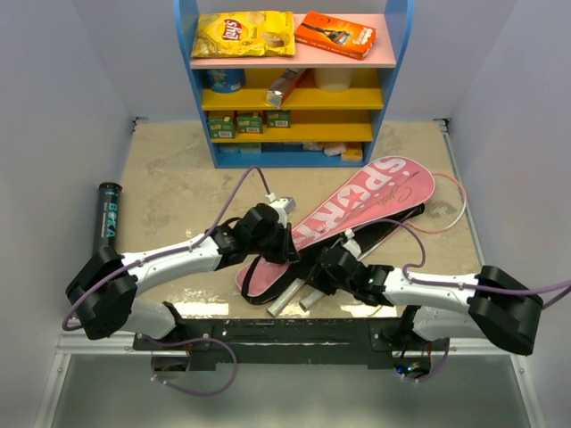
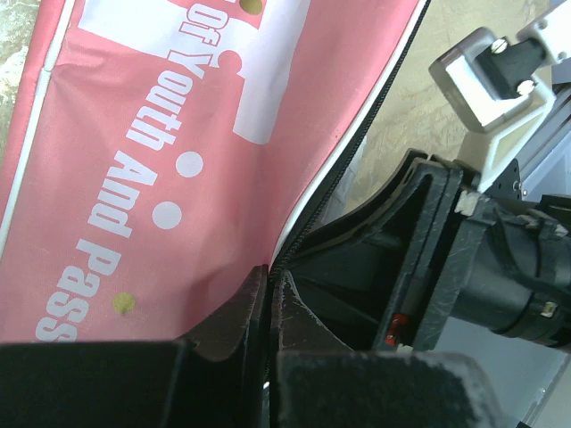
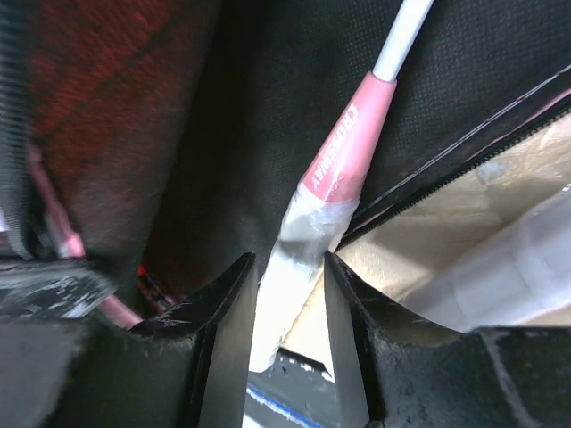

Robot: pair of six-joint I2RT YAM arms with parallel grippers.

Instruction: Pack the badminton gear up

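Observation:
The pink SPORT bag (image 1: 375,196) lies slantwise across the table's middle. My left gripper (image 1: 282,251) is shut on its zip edge and holds the pink flap (image 2: 134,134) up, so the black inside shows; the left gripper (image 2: 268,294) has its jaws pressed together on the zip. My right gripper (image 1: 326,267) is at the bag's mouth. In the right wrist view that gripper (image 3: 290,285) is part open around a racket's white handle (image 3: 294,267), which lies aslant between the fingers. Its pink cone and shaft run into the bag. A second handle (image 1: 284,305) sticks out nearby. The black tube (image 1: 107,218) lies far left.
A blue shelf unit (image 1: 192,80) stands at the back, with a yellow crisp packet (image 1: 244,34) and an orange box (image 1: 335,33) on top. White walls close in both sides. The bag's thin cord (image 1: 457,209) loops out at the right.

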